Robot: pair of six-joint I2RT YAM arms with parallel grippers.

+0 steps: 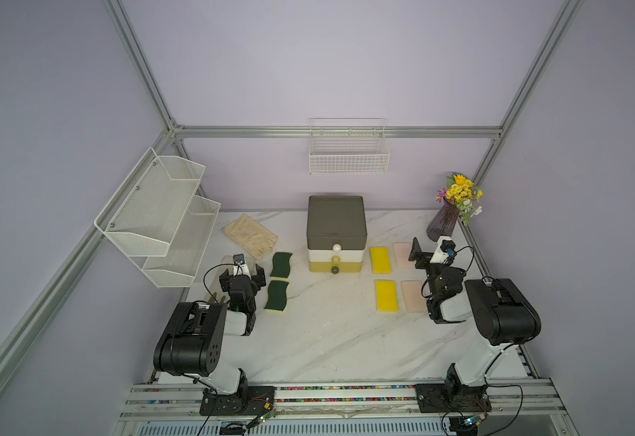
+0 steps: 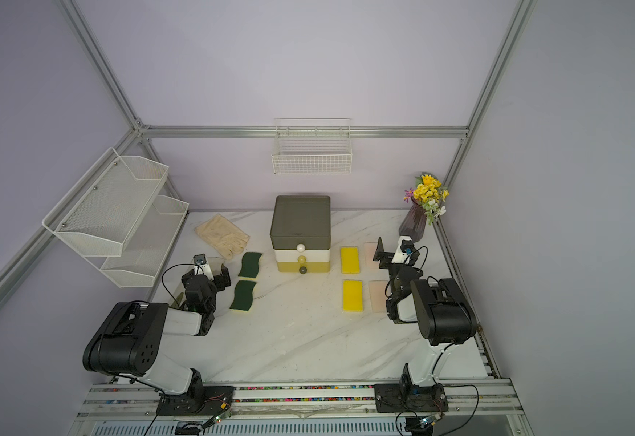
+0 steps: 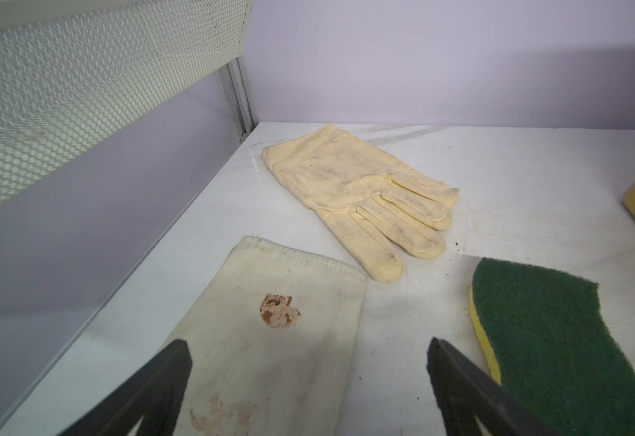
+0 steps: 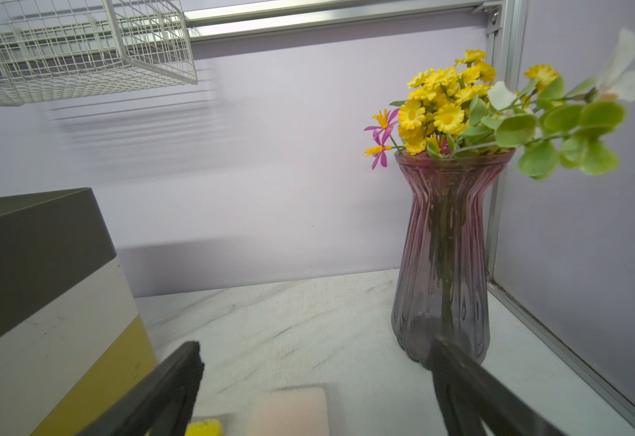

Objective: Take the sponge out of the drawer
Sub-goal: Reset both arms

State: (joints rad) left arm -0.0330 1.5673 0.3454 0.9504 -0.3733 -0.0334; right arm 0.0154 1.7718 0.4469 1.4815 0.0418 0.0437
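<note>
The drawer unit (image 1: 336, 226) (image 2: 300, 222) stands mid-table at the back, with grey, white and yellow drawers stacked and all pushed in. A round knob (image 1: 336, 248) sits on each front. The sponge inside the drawer is hidden. My left gripper (image 1: 242, 277) (image 3: 308, 345) is open to the left of the unit, over a stained white cloth (image 3: 270, 339). My right gripper (image 1: 432, 253) (image 4: 315, 346) is open to the right of the unit, above a pink sponge (image 4: 289, 411). Neither holds anything.
Loose on the table lie two green sponges (image 1: 281, 264), two yellow sponges (image 1: 380, 259) and two pink ones (image 1: 414, 296). A cream glove (image 1: 249, 236) lies at the back left, a flower vase (image 1: 442, 222) at the back right. A mesh shelf (image 1: 157, 215) and a wire basket (image 1: 349, 153) hang on the walls.
</note>
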